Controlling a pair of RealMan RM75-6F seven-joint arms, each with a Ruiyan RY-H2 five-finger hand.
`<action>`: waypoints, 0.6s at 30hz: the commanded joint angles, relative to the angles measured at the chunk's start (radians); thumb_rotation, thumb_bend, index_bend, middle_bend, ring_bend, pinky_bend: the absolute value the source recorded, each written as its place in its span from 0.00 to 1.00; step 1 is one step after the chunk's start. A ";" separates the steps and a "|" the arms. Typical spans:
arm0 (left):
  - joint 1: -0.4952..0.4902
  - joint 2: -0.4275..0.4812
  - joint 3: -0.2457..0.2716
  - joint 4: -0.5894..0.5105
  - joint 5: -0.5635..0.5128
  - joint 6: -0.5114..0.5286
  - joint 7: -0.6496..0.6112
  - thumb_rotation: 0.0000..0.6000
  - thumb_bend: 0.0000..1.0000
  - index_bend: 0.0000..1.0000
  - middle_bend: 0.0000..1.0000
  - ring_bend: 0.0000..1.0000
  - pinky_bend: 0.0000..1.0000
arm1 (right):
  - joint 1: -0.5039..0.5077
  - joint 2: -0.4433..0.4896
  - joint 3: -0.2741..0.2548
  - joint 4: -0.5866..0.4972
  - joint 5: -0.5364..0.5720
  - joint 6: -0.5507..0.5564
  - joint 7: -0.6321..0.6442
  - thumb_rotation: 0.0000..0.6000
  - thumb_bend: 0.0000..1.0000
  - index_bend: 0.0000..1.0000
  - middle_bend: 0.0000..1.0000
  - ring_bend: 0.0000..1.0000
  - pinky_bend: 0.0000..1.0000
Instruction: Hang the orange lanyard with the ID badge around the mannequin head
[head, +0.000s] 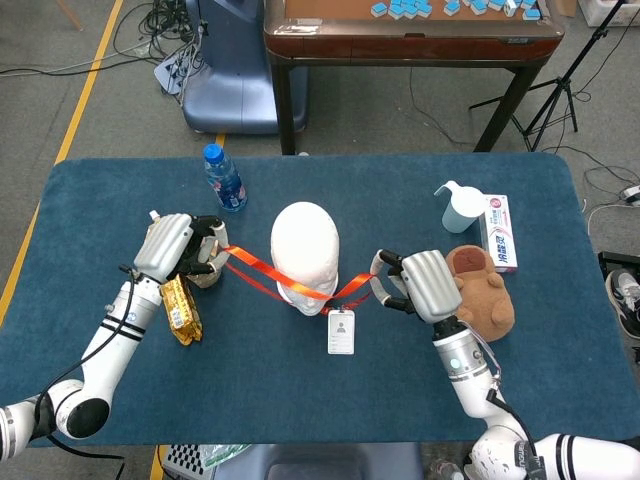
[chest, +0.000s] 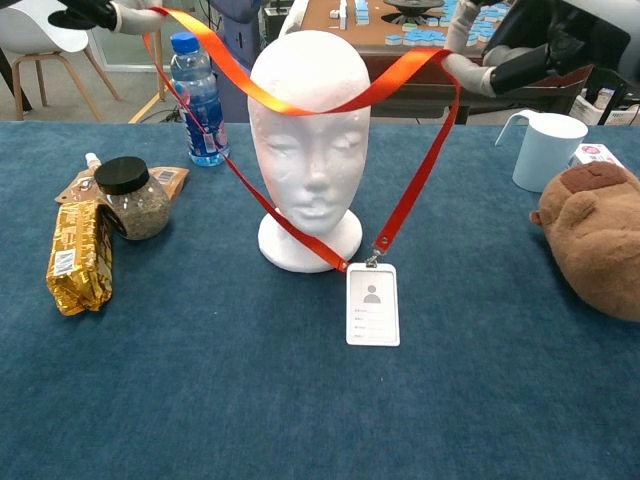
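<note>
The white mannequin head stands upright mid-table. An orange lanyard is stretched into a loop in front of it, its upper strand lying across the forehead. The white ID badge hangs from the loop's lower point, in front of the head's base. My left hand pinches the strap up at the head's left. My right hand pinches the other side at the head's right. Both hands are held above the table.
Left of the head are a water bottle, a black-lidded jar, a gold packet and a brown pouch. At the right are a brown plush toy, a pale pitcher and a white box.
</note>
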 joint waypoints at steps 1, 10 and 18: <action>-0.003 -0.007 -0.014 0.023 -0.018 0.006 -0.020 1.00 0.32 0.60 0.85 0.88 0.90 | 0.009 -0.025 0.017 0.008 0.018 0.008 -0.014 1.00 0.49 0.65 1.00 1.00 1.00; -0.049 -0.036 -0.056 0.074 -0.082 -0.019 -0.044 1.00 0.32 0.60 0.85 0.87 0.90 | 0.025 -0.093 0.084 0.049 0.095 0.051 -0.052 1.00 0.49 0.65 1.00 1.00 1.00; -0.116 -0.080 -0.079 0.141 -0.185 -0.051 0.002 1.00 0.32 0.60 0.85 0.87 0.90 | 0.052 -0.163 0.150 0.115 0.169 0.089 -0.076 1.00 0.49 0.65 1.00 1.00 1.00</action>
